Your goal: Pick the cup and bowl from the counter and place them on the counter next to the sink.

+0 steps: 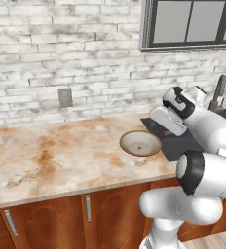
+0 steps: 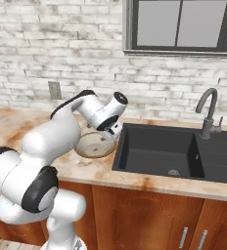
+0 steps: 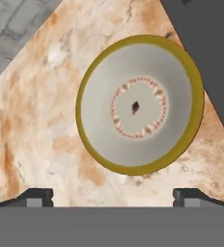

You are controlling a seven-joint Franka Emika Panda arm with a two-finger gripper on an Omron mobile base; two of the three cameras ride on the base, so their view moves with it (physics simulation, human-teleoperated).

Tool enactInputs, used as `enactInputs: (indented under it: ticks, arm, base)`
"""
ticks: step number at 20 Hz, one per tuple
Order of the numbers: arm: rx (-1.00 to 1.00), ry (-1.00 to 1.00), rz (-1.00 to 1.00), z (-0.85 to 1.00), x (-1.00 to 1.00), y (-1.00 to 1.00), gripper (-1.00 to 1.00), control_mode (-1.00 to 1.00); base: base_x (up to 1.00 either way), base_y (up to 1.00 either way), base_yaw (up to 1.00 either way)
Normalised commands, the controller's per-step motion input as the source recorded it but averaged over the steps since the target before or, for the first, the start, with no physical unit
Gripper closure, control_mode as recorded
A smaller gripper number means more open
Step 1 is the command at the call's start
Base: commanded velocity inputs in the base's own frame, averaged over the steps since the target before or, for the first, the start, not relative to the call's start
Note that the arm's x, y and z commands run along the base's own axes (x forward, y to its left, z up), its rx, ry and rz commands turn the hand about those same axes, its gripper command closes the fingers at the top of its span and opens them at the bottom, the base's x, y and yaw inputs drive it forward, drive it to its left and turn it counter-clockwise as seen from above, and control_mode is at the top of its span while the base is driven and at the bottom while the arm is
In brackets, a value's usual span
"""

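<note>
My pincer (image 3: 112, 195) hangs open above the bowl (image 1: 141, 143) on the bench (image 1: 51, 160), sink (image 2: 159, 151) just right.

We count one shallow round beige bowl (image 1: 141, 143) with a speckled cream inside, one dark recessed single-basin sink (image 2: 174, 154), one tall dark grey faucet (image 2: 208, 113), one grey wall outlet (image 1: 65, 97), and one dark-framed window (image 2: 181, 27).

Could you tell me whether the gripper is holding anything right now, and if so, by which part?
Nothing is held. The gripper is open above the bowl, which sits on the counter beside the sink, clear of both fingertips.
</note>
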Motion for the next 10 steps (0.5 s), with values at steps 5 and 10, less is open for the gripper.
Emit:
enactInputs:
  ticks: [5, 10]
  arm:
    - [-0.20, 0.00, 0.03, 0.03, -0.79, 0.35, -1.00, -1.00]
    - [-0.18, 0.00, 0.02, 0.23, -0.69, 0.28, -1.00, -1.00]
  base:
    - [0.00, 0.00, 0.00]
    - [0.00, 0.00, 0.00]
